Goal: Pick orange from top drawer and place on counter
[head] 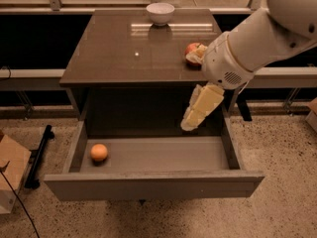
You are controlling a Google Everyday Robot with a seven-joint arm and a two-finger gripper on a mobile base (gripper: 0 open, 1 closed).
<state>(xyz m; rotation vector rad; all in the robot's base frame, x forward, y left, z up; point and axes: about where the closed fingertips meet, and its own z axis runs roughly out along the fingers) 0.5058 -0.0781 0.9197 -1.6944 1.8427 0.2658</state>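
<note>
Small round smooth orange fruit (99, 152) lies in the wide shallow grey top drawer (148, 185), which stands open; fruit is at the left end, near the left wall, nothing touching it. Robot's cream two-finger gripper (189, 124) hangs tip-down over the drawer's right half, just below the front edge of the glossy dark brown counter (124, 53), well apart from the orange; it is open. On the counter: white bowl (160, 13) at back, red apple (192, 51) at right, partly behind the arm.
</note>
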